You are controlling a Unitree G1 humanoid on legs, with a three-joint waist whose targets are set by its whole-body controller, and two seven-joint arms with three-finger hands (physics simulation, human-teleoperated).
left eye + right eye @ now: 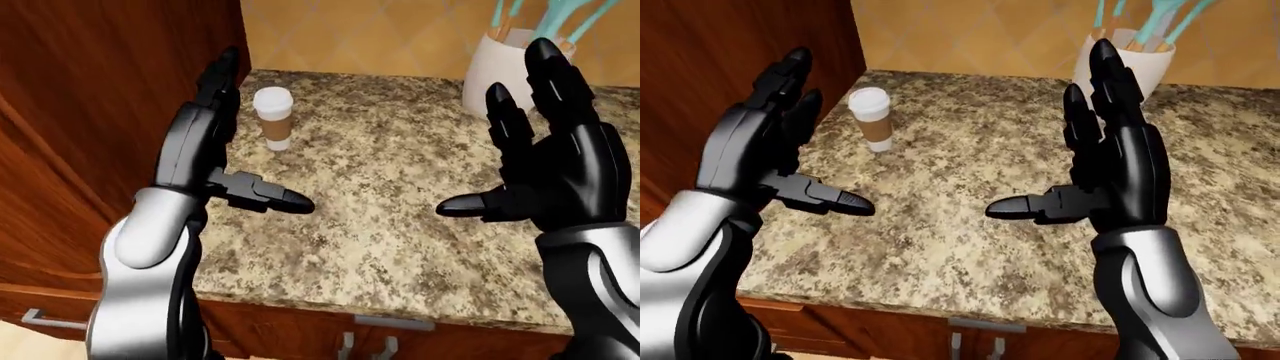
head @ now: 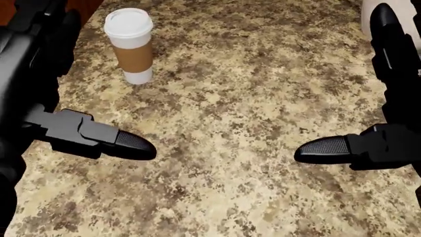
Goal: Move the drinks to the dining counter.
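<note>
Granite bench (image 1: 400, 187), wood cabinet left. One coffee cup (image 1: 272, 118), lidded, upright near that cabinet; likely light, thin-walled, crushable, so grip around the brown sleeve. One white utensil crock (image 1: 497, 71). Left hand (image 1: 200, 154), right hand (image 1: 555, 169): fingers spread wide, holding nothing.

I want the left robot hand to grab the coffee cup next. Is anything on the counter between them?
Nothing visible. The coffee cup stands upright on the granite counter, just beyond the open left robot hand, with only bare counter between them. The utensil crock sits far right.
</note>
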